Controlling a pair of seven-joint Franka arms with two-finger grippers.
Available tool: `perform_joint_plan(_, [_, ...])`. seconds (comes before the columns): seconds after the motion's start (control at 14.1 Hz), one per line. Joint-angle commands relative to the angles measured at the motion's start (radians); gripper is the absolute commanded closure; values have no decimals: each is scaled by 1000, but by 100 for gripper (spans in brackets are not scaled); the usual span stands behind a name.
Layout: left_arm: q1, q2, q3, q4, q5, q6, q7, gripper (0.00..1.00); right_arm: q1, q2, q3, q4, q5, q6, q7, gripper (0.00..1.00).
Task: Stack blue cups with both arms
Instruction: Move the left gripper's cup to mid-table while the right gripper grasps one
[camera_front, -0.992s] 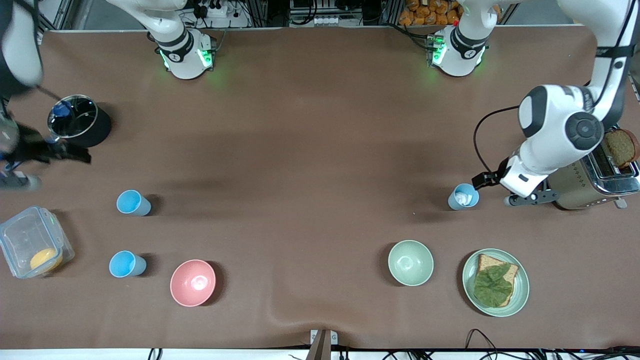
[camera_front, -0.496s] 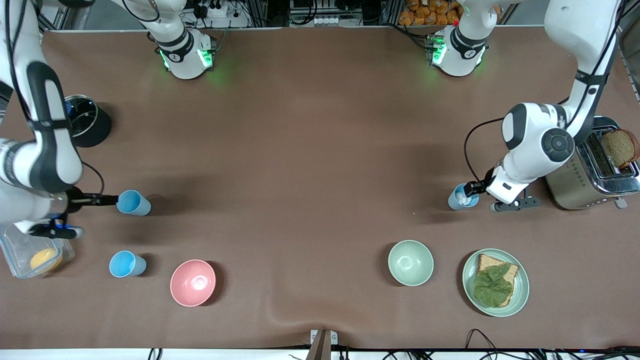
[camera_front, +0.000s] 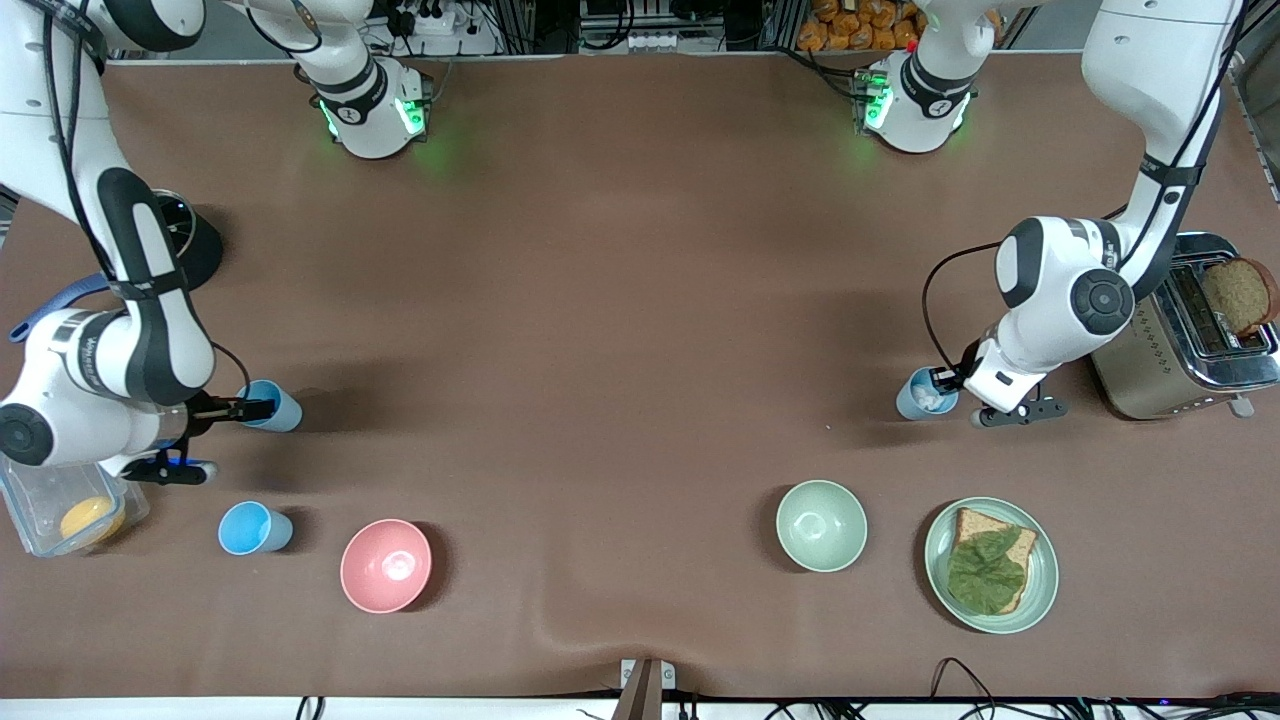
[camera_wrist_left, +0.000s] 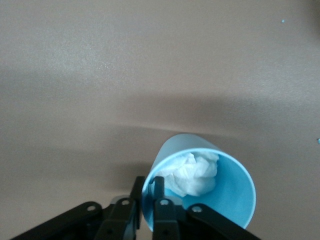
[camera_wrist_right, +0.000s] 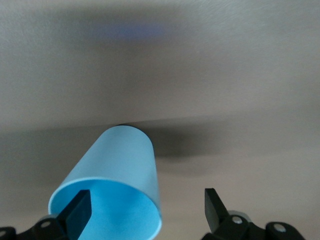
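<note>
Three blue cups stand on the brown table. The paler cup (camera_front: 918, 398) holds crumpled white paper and stands toward the left arm's end. My left gripper (camera_front: 938, 380) is shut on its rim, one finger inside and one outside; the left wrist view shows the gripper (camera_wrist_left: 148, 182) on this cup (camera_wrist_left: 230, 197). A second blue cup (camera_front: 278, 408) stands toward the right arm's end. My right gripper (camera_front: 252, 408) is open at it. In the right wrist view the gripper (camera_wrist_right: 146, 202) has one finger inside the cup (camera_wrist_right: 120, 155) and the other well outside. A third blue cup (camera_front: 252, 528) stands nearer the front camera.
A pink bowl (camera_front: 386, 565) sits beside the third cup. A green bowl (camera_front: 821, 525) and a green plate (camera_front: 937, 560) with bread and lettuce lie nearer the front camera than the paler cup. A toaster (camera_front: 1160, 365), a black saucepan (camera_front: 200, 255) and a clear container (camera_front: 40, 505) stand at the table's ends.
My right arm has swung in from the table's end and brought its gripper to the second cup. My left gripper has moved onto the paler cup's rim.
</note>
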Motion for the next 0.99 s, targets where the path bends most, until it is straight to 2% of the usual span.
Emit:
perform_joint_plan(0.0, [0,-46,-62,-5,7,-5,-102,100,0,3,6,-13,-13,5,-4,74])
perform_joint_plan(0.07, [0,-58,-99,-2,7,-28,-164,100,0,3,6,-21,-13,6,-4,98])
perform_joint_plan(0.35, [-34,-54,-280,50,9,-73,-532,100,1,-2,7,-21,-12,-3,-50,100])
perform_joint_plan(0.5, [-161,-28,-294,99,18,-73,-733,100,-3,-13,9,-19,-12,-5,-64,100])
perform_joint_plan(0.64, [-297,46,-286,201,22,-113,-913,100,0,-40,12,-18,-12,-15,-70,100])
perform_joint_plan(0.92, [-465,205,-282,395,24,-164,-1126,100,9,-140,41,5,28,-132,-74,100])
